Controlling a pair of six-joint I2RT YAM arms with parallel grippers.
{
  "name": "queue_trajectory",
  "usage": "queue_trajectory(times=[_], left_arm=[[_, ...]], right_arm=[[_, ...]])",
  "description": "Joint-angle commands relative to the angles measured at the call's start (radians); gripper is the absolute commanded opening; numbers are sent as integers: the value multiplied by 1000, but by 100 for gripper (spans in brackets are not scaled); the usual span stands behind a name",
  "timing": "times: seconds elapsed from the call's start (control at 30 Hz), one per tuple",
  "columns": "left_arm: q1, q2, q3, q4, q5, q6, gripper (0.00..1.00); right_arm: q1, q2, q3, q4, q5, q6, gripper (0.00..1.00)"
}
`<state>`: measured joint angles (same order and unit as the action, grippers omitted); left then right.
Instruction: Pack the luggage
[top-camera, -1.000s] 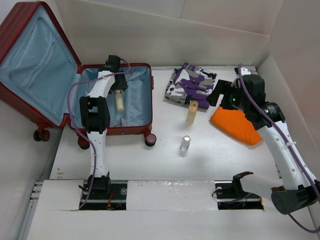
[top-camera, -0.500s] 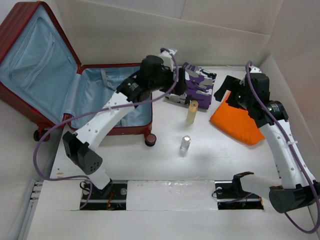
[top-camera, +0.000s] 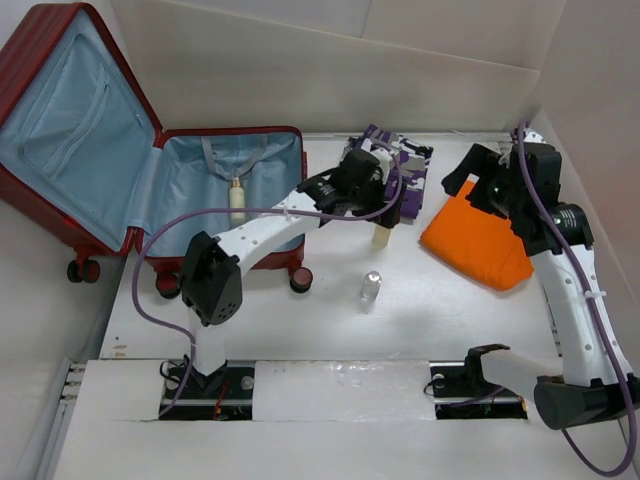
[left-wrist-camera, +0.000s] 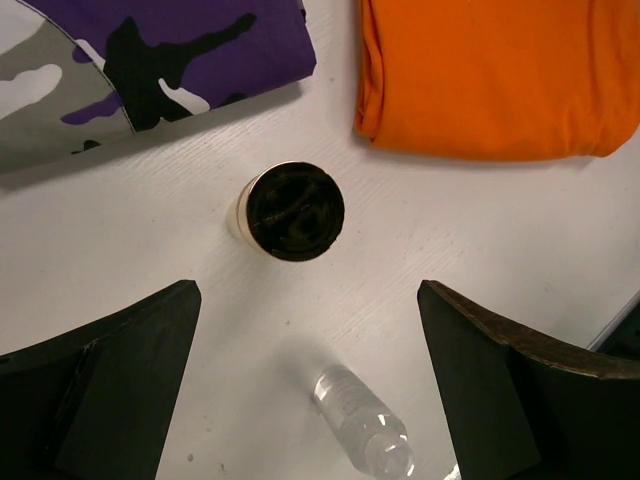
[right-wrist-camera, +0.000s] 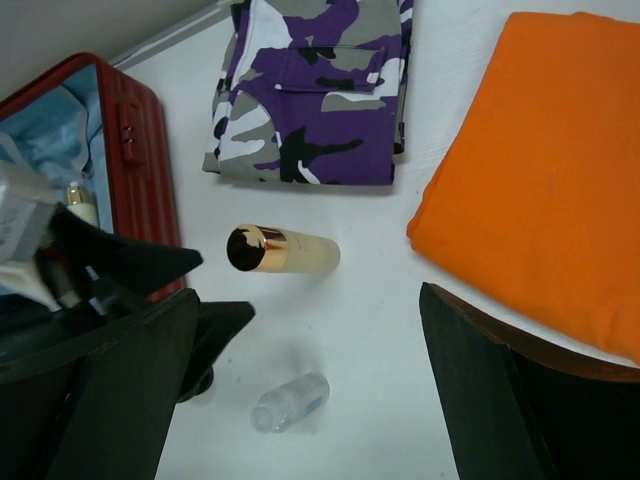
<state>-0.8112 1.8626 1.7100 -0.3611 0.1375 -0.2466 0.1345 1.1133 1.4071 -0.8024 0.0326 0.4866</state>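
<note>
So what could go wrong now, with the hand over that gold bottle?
The tall bottle stands upright just below the open left gripper; a finger coming down off-centre could tip it, maybe onto the small clear bottle. Also, the right gripper hovers near the orange cloth, close by, so the arms might bump.

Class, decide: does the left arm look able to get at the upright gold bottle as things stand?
Probably yes: the left tool hangs open right above the gold bottle, with nothing between them.
</note>
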Motion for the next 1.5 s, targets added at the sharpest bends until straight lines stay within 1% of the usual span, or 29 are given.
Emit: queue_trajectory(times=[0.0,0.2,0.4,0.57,0.67,0.7,0.8,0.83,0.9,1.03,1.13,1.2,1.33,1.4,1.47], left_arm=[[-8,20,69,33,-35,26,89],[-8,108,115,42,-58,44,88],[-8,159,137,60,-78,62,87],[-8,204,175,70,-101,63,80],[-8,227,198,79,-101,63,79],[-8,227,198,79,-101,63,72],[-8,248,220,79,-92,63,66],[-8,248,220,79,-92,63,56],[-8,248,220,79,-92,63,46],[-8,215,197,60,-92,63,38],[-8,185,178,42,-92,63,28],[-8,176,178,31,-92,53,25],[-8,129,178,11,-111,35,21],[-8,118,204,-19,-111,35,19],[-8,109,240,-35,-111,26,19]], right_arm=[[-10,-33,33,3,-34,-2,98],[-19,-43,33,-8,-34,-11,98],[-19,-43,33,-8,-62,-20,98],[-19,-43,24,-8,-71,-20,98],[-19,-43,24,-8,-71,-20,98],[-19,-43,24,-8,-71,-20,98],[-19,-52,15,-8,-71,-29,96],[-19,-52,15,-8,-71,-29,96],[-19,-52,15,-8,-71,-29,95],[-19,-52,15,-8,-71,-29,95],[-19,-52,15,-8,-62,-39,95],[-19,-52,15,-8,-53,-39,95],[-19,-52,15,-8,-53,-39,95],[-19,-52,15,-8,-62,-39,95],[-19,-52,15,-8,-62,-39,95]])
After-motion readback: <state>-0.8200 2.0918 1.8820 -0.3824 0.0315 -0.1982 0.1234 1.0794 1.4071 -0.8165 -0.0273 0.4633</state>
